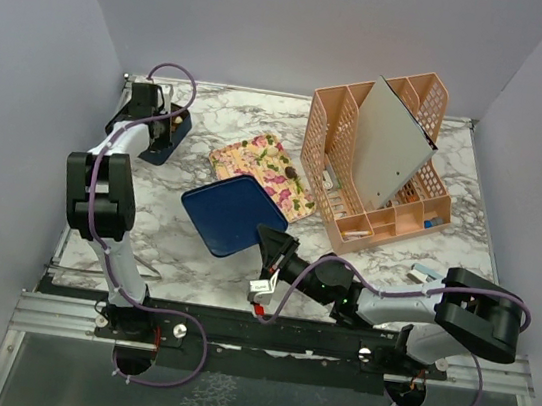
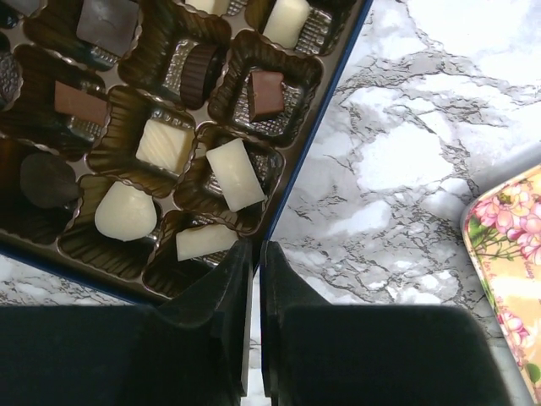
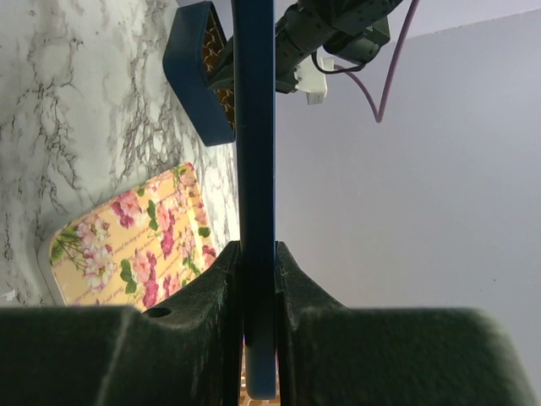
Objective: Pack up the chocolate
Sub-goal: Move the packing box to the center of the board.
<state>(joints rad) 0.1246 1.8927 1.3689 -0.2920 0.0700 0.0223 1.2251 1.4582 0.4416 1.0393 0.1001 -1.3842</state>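
The chocolate (image 2: 237, 173) lies in the brown gridded tray of a dark blue box (image 1: 171, 137) at the far left of the table; cream and dark pieces fill the cells. My left gripper (image 2: 255, 254) straddles the box's right wall (image 2: 292, 173), and its jaws are nearly together on that wall. The right gripper (image 3: 257, 254) is shut on the edge of the flat dark blue lid (image 1: 229, 212), which it holds above the table's middle. In the right wrist view the lid (image 3: 254, 127) stands edge-on, with the box (image 3: 196, 72) beyond it.
A floral tin (image 1: 264, 167) lies between the box and a peach desk organiser (image 1: 349, 189) that holds a grey board (image 1: 390, 144). Small items (image 1: 425, 275) lie at the right. Grey walls close in the table.
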